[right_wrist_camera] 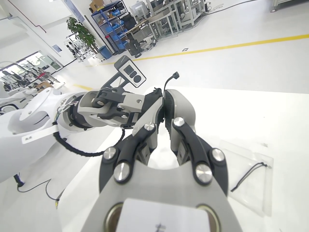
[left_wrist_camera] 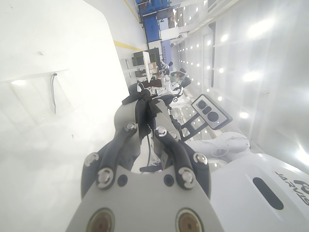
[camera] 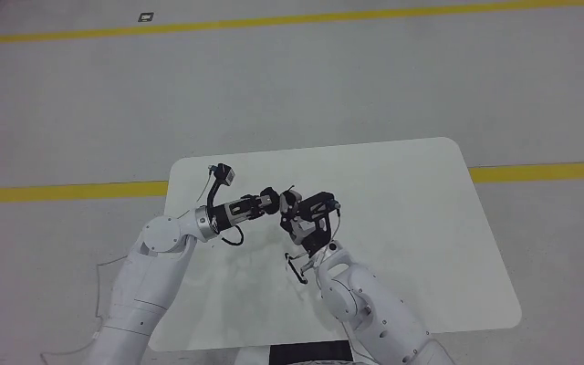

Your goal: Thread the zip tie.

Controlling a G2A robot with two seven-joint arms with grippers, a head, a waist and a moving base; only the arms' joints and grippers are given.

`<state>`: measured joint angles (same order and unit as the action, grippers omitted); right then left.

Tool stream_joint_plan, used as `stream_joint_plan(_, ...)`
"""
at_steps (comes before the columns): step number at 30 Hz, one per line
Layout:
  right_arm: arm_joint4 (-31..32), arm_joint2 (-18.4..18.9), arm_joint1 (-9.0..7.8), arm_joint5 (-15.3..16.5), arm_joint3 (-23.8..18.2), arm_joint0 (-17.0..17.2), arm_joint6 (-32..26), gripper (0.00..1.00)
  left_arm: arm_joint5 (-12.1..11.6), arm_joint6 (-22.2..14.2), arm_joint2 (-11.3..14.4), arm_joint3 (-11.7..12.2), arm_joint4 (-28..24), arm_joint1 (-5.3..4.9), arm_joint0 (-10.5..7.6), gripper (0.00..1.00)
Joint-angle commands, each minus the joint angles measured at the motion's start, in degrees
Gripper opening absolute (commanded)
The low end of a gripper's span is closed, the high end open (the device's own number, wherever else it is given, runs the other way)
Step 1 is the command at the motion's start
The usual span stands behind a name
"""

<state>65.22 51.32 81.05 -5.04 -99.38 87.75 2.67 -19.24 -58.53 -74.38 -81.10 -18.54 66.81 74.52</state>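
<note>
Lower zip tie [right_wrist_camera: 165, 88] inside right pincer [right_wrist_camera: 165, 102].

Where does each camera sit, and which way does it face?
Top: overhead, looking down at the table; left arm, right arm show.
Left wrist: on that arm, along the left gripper toward the right arm.
Right wrist: on that arm, along the right gripper and its zip tie toward the left gripper.
Both wrist views share the loose tie.

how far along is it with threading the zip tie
Done: the right gripper is shut on one zip tie, held above the table, head end up. In hand: the left gripper sits right against it. Left: no closed loop shows, so threading seems pending; a second tie lies untouched.
</note>
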Motion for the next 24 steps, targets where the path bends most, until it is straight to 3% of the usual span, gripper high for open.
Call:
stream_joint_plan(1, -0.1, 0.2, 0.00, 0.0, -0.1, 0.1, 0.3, 0.00, 0.0, 0.0, 0.0, 0.0, 0.0, 0.00, 0.00, 0.00)
stream_joint_plan(6, 0.0, 0.6, -0.05, 0.2, -0.5, 0.6, 0.5, 0.00, 0.0, 0.0, 0.0, 0.0, 0.0, 0.00, 0.00, 0.00)
stream_joint_plan(7, 0.1, 0.6, -0.05, 0.2, -0.5, 0.7, 0.5, 0.35, 0.0, 0.0, 0.0, 0.0, 0.0, 0.00, 0.00, 0.00)
stream_joint_plan(8, 0.1, 0.6, -0.05, 0.2, -0.6, 0.7, 0.5, 0.44, 0.0, 0.0, 0.0, 0.0, 0.0, 0.00, 0.00, 0.00)
stream_joint_plan(9, 0.1, 0.7, -0.05, 0.2, -0.6, 0.8, 0.6, 0.46, 0.0, 0.0, 0.0, 0.0, 0.0, 0.00, 0.00, 0.00)
stream_joint_plan(12, 0.4, 0.8, -0.07, 0.1, -1.0, 1.1, 0.7, 0.47, 0.0, 0.0, 0.0, 0.0, 0.0, 0.00, 0.00, 0.00)
stream_joint_plan(24, 2.2, 1.5, -0.20, -0.6, -2.7, 2.0, 1.1, 0.35, 0.0, 0.0, 0.0, 0.0, 0.0, 0.00, 0.00, 0.00)
